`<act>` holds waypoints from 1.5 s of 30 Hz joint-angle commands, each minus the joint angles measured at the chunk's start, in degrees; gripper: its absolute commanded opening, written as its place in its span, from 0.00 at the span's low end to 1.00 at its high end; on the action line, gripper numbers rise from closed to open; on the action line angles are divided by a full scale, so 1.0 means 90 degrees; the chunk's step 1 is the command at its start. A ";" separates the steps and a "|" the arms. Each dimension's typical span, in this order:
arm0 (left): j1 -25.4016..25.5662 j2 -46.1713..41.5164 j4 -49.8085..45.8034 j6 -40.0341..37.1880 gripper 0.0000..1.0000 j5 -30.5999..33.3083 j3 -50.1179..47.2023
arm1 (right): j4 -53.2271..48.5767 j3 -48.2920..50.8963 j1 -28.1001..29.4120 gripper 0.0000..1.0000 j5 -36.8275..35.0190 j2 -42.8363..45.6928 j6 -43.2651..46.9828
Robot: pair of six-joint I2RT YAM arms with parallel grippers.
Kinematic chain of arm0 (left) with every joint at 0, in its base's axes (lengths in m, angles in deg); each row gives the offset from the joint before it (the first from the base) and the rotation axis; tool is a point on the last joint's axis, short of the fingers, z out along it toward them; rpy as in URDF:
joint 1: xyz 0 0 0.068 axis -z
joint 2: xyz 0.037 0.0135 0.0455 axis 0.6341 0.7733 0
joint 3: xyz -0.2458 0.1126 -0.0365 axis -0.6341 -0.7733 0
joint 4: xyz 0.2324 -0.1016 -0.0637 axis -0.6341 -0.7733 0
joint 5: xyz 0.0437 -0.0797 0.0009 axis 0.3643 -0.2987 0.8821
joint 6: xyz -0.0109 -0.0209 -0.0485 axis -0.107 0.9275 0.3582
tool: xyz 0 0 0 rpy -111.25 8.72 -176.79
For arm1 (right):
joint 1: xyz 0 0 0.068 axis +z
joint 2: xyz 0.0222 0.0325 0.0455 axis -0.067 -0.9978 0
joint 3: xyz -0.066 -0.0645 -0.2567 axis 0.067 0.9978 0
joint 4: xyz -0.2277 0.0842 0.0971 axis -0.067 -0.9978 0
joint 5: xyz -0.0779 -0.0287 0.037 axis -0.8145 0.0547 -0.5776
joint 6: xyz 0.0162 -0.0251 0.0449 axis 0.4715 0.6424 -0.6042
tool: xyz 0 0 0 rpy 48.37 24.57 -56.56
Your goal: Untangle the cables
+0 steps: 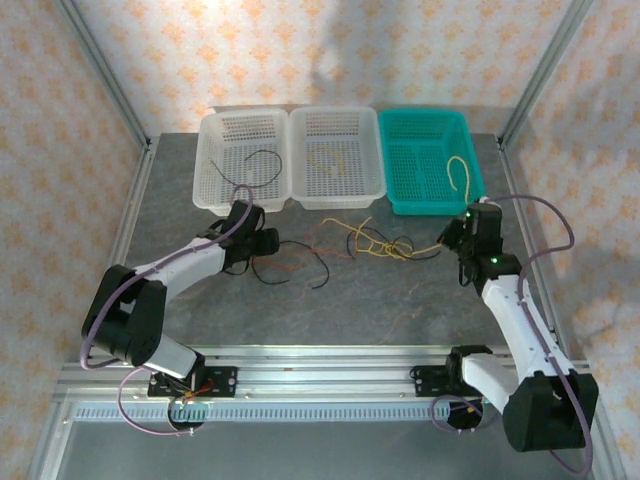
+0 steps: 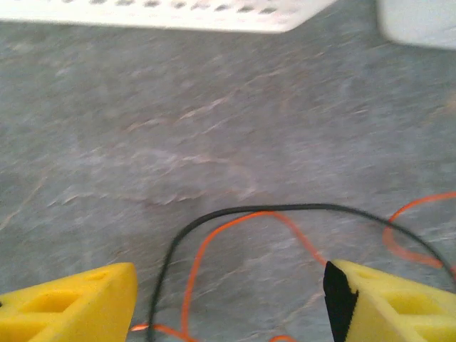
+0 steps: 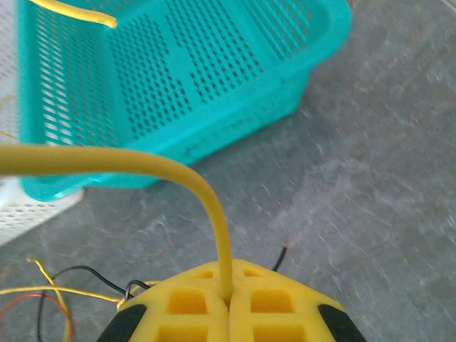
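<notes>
Cables lie knotted mid-desk, between the two pincers. Right pincer: fingers together, clamped on a yellow cable that rises from the tips and bends off left. Left pincer: fingers apart, gripping nothing. A black cable and an orange cable loop on the desk between them. Beyond: empty teal basket, and two white baskets to its left.
</notes>
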 commanded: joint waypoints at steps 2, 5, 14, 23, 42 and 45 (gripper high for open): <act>0.0049 0.0073 -0.0642 0.0282 0.72 0.0573 0.0027 | -0.0267 0.0288 0.0032 0.02 -0.0501 -0.0048 -0.0197; 0.0049 0.0124 -0.0278 0.0340 0.73 0.0184 -0.0226 | -0.0363 0.0196 0.0032 0.10 -0.0679 -0.0196 -0.0219; 0.0049 0.0648 -0.0036 0.0410 0.52 -0.0022 0.0153 | -0.0401 0.0127 0.0038 0.35 -0.0740 -0.0331 -0.0227; 0.0049 0.0465 -0.0302 0.0363 0.12 0.0153 0.0197 | -0.0773 -0.0140 0.0039 0.75 -0.1592 0.0008 -0.0610; 0.0049 -0.1902 0.0052 -0.0101 0.00 -0.1275 -0.0038 | -0.0877 -0.1419 0.1912 0.88 -0.1315 0.0518 -0.0025; 0.0049 -0.2397 0.0175 -0.0229 0.00 -0.1861 0.0072 | -0.0713 -0.1591 0.2022 1.00 -0.1025 0.0560 0.0346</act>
